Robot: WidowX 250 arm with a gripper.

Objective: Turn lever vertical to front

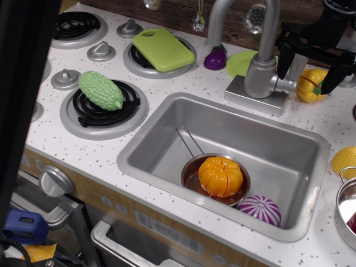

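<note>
toy kitchen; sink (167,114), stove burners (104,108)

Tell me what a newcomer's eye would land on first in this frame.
Probably the bright orange pumpkin-like toy sitting in a small metal pan inside the steel sink, with a purple-striped onion beside it. Next, the bumpy green gourd lying on the front stove burner. At upper right, the black gripper hovers by the faucet's lever, jaws spread around it.

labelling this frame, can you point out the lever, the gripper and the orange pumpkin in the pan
lever (293,70): main camera view, on its upright grey paddle.
gripper (309,71): main camera view, midway between the black fingertips.
orange pumpkin (221,176): main camera view, on its ribbed top.
</note>
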